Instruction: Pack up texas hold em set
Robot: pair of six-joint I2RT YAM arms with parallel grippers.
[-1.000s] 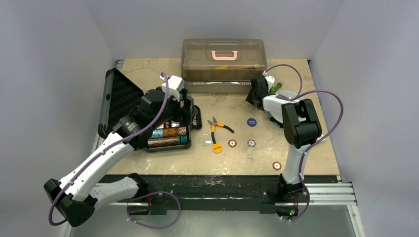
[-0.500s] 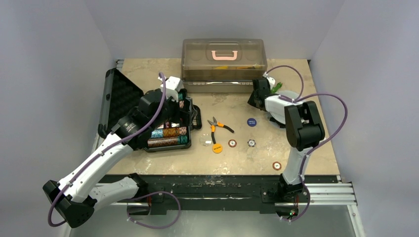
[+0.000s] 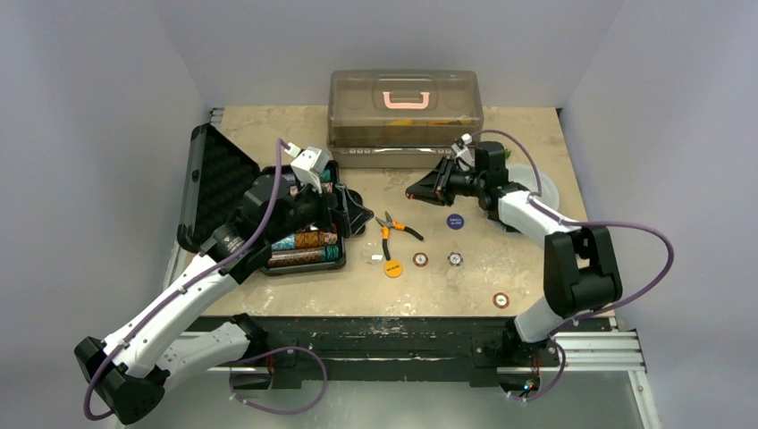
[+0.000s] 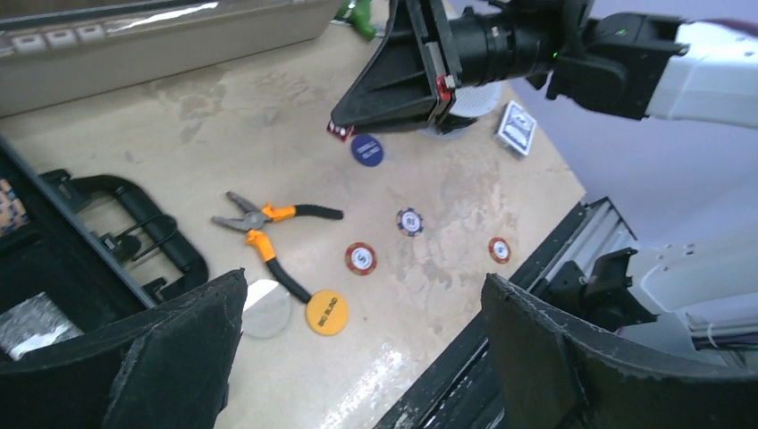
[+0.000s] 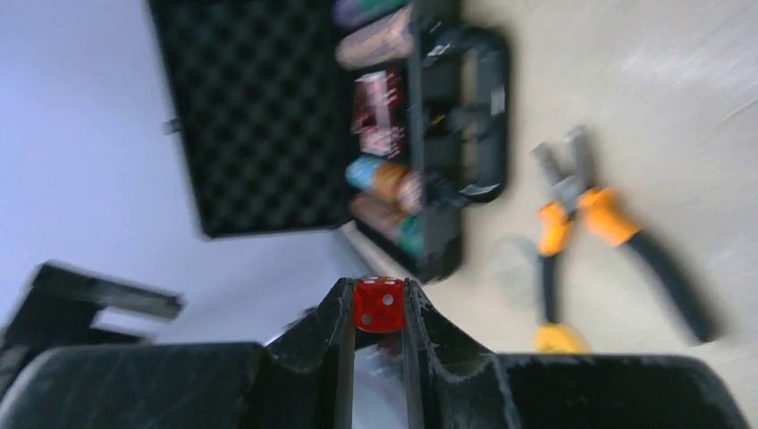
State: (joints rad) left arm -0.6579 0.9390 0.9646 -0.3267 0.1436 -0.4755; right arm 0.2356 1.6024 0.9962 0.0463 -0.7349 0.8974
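The black briefcase [image 3: 308, 259] lies open at the left, its foam lid [image 3: 214, 174] laid back, with rows of teal, brown and purple chips inside [image 5: 386, 183]. My right gripper [image 3: 413, 193] is shut on a tiny red die [image 5: 378, 304] and holds it above the table between the case and the blue chip [image 3: 456, 221]; the die also shows in the left wrist view [image 4: 338, 130]. My left gripper [image 3: 356, 214] is open and empty over the case handle [image 4: 134, 223]. Loose chips lie on the table: yellow [image 4: 326, 313], red-brown [image 4: 361, 258], grey-blue [image 4: 409, 221], red [image 3: 501, 300]. A card deck [image 4: 516, 128] lies at the right.
Orange-handled pliers [image 3: 394, 229] lie between the case and the chips. A clear disc [image 4: 266, 307] lies beside them. The big translucent brown box [image 3: 405, 107] with a pink handle stands at the back. A white plate [image 3: 541, 186] lies under the right arm.
My right arm has swung left from beside the brown box out over the table's middle, carrying the die. My left gripper has shifted right, off the case toward its handle.
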